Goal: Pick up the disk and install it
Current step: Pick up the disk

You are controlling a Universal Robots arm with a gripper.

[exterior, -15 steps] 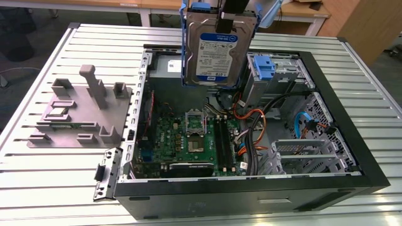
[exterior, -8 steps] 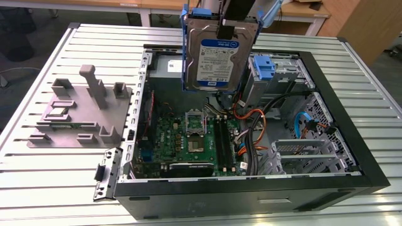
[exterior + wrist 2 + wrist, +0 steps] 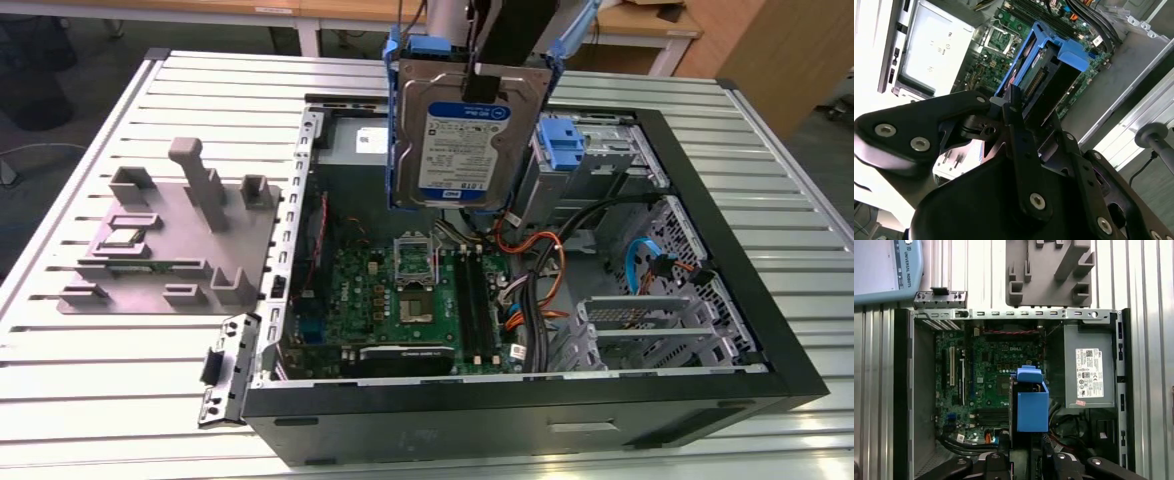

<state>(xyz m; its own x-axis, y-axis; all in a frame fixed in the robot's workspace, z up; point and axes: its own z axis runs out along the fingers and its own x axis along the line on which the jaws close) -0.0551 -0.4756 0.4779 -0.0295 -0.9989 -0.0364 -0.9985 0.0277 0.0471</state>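
I see the disk [image 3: 461,140]: dull silver metal, paper label, smooth blue plastic frame. The tabletop [image 3: 94,400] is ribbed bare metal; the grey fixture [image 3: 160,250] looks matt plastic.

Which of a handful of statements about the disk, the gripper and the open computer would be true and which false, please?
1. The disk hangs in the air above the open computer case. True.
2. The gripper is open and holds nothing. False: it is shut on the disk.
3. The motherboard lies exposed inside the case. True.
4. The disk rests on the grey fixture. False: the fixture lies beside the case, on the exterior view's left, and the disk is over the case.
5. The power-supply box sits on the table outside the case. False: it sits inside the case.
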